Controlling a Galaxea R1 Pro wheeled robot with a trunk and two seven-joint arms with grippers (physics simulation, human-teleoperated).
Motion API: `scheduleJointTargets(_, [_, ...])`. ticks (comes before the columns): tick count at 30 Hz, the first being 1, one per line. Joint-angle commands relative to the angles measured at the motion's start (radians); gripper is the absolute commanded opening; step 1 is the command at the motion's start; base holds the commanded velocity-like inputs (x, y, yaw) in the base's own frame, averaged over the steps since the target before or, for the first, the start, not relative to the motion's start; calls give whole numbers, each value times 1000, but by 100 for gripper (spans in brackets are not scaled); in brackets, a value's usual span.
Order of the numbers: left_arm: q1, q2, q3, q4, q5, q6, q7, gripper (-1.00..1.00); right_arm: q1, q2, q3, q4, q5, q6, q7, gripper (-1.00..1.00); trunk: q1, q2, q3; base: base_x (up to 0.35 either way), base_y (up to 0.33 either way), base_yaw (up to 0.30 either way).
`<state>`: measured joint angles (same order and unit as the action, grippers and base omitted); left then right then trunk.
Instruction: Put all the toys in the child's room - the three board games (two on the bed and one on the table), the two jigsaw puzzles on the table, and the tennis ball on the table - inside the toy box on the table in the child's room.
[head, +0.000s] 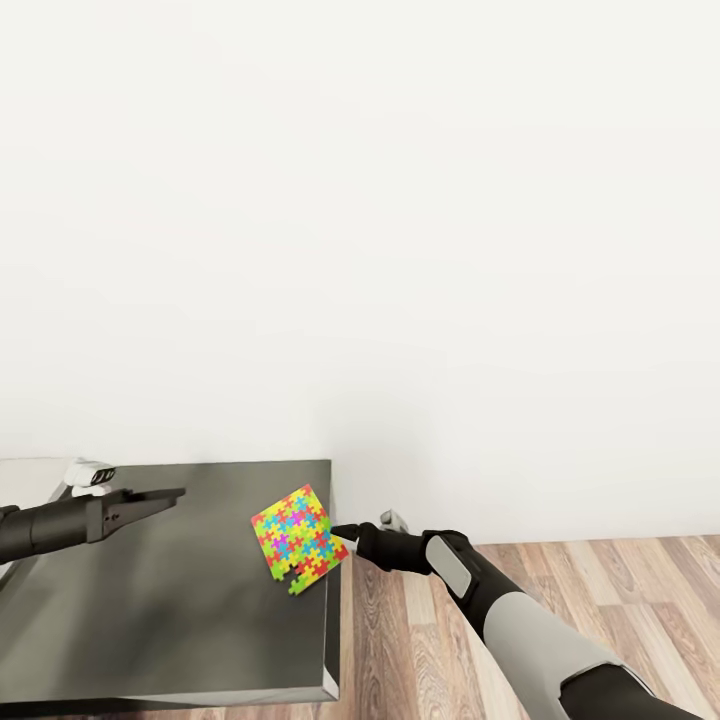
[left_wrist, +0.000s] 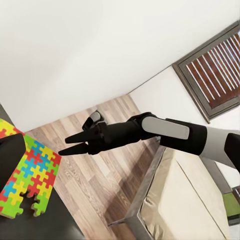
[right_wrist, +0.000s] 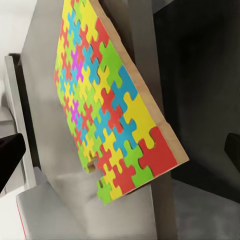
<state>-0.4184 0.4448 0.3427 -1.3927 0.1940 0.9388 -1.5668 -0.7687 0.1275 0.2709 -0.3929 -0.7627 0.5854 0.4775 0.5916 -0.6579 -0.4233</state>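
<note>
My right gripper (head: 338, 529) sits just off the jigsaw puzzle (head: 298, 538) corner at the table (head: 150, 620) edge, fingers apart, holding nothing. Left gripper (head: 172, 493) hovers over the dark top; can't tell its opening.

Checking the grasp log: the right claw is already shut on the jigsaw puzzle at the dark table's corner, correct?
Not quite. The right claw is open and only near the jigsaw puzzle at the dark table corner, not shut on it. The right wrist view shows its fingers spread either side of the puzzle.
</note>
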Motion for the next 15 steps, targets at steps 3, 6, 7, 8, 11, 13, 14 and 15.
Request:
scheduleJointTargets(3, [0, 0, 0, 0, -1, 11, -4, 100, -1, 0, 3, -1, -3, 2, 1, 100, 0, -1, -1, -10, 6, 0])
scheduleJointTargets(6, [0, 0, 1, 0, -1, 10, -4, 100, 0, -1, 4, 0, -3, 2, 1, 100, 0, -1, -1, -5, 3, 0])
scheduleJointTargets(7, [0, 0, 0, 0, -1, 10, -4, 100, 0, -1, 4, 0, -3, 2, 1, 100, 0, -1, -1, -3, 2, 0])
scheduleJointTargets(8, [0, 0, 0, 0, -1, 10, -4, 100, 0, -1, 4, 0, -3, 2, 1, 100, 0, -1, -1, -3, 2, 0])
scheduleJointTargets(11, [0, 0, 1, 0, -1, 10, -4, 100, 0, -2, 4, 1, -3, 2, 1, 100, 0, -1, -1, -2, 1, 0])
scheduleJointTargets(13, [0, 0, 1, 0, -1, 10, -4, 100, 0, -3, 4, 1, -3, 2, 1, 100, 0, -1, -1, -1, 16, 0])
scheduleJointTargets(14, [0, 0, 1, 0, -1, 10, -4, 100, 0, -3, 4, 1, -3, 2, 1, 100, 0, -1, -1, -1, 89, 0])
scheduleJointTargets(15, [0, 0, 1, 0, -1, 10, -4, 100, 0, -3, 4, 1, -3, 2, 1, 100, 0, -1, -1, -1, 89, 0])
